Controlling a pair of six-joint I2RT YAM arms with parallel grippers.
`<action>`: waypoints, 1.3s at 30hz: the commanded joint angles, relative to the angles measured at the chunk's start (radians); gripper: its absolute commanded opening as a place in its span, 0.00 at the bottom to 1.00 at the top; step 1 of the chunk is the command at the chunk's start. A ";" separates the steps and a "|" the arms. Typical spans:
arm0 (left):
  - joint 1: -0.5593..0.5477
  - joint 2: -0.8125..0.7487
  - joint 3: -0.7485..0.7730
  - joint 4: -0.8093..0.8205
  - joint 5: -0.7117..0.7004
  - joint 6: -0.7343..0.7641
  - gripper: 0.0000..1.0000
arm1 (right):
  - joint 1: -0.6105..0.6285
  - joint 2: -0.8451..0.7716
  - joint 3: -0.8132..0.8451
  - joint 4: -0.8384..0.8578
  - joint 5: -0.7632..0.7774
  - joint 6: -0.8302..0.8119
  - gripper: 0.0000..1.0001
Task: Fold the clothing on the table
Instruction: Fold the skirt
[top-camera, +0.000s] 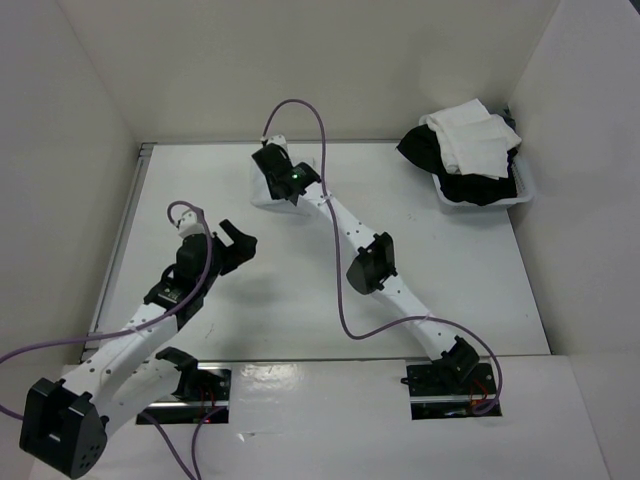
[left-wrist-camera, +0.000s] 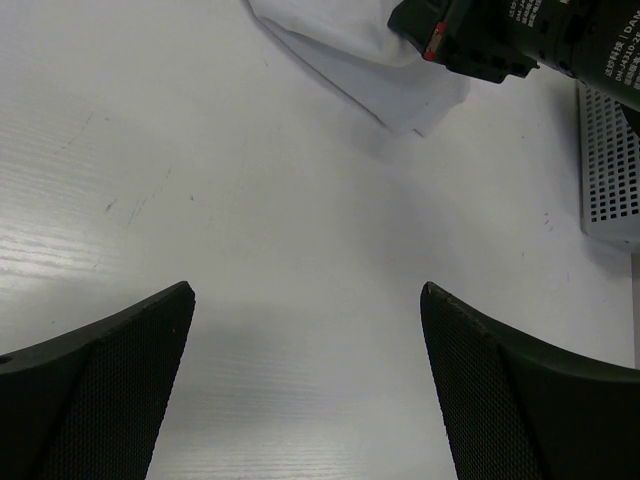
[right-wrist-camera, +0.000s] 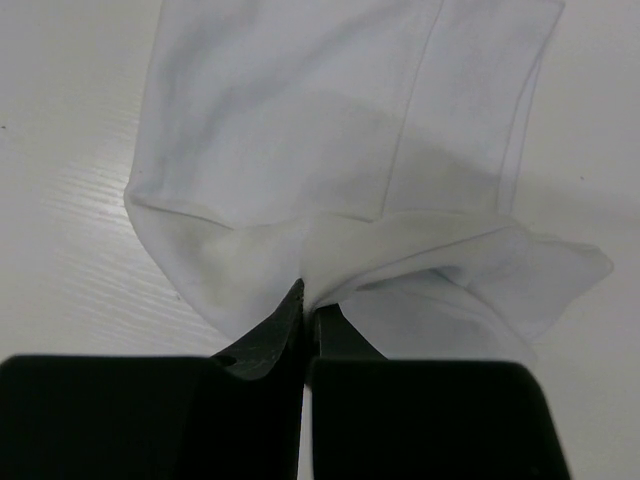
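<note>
Left wrist view, 1 o'clock: black housing (left-wrist-camera: 570, 40) of the right arm, bearing several lines of small white print. Only one fragment after a vertical bar can be made out, apparently "DAM". The remaining characters are too small and blurred to read. Top external and right wrist views: no legible text, label or number.

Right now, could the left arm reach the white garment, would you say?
Probably yes. Only bare table lies between the open left pincer and the white garment. The right pincer is shut on another part of it, leaving the near corner free.
</note>
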 joint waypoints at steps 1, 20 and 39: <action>0.003 0.015 -0.003 0.028 0.002 -0.016 1.00 | -0.006 0.011 0.071 -0.010 -0.005 -0.030 0.00; -0.061 0.334 0.257 0.002 -0.112 0.066 1.00 | 0.069 -0.139 0.071 -0.335 0.146 0.068 0.00; -0.141 0.279 0.260 -0.084 -0.156 0.038 1.00 | -0.052 -1.330 -1.601 0.330 -0.060 0.183 0.00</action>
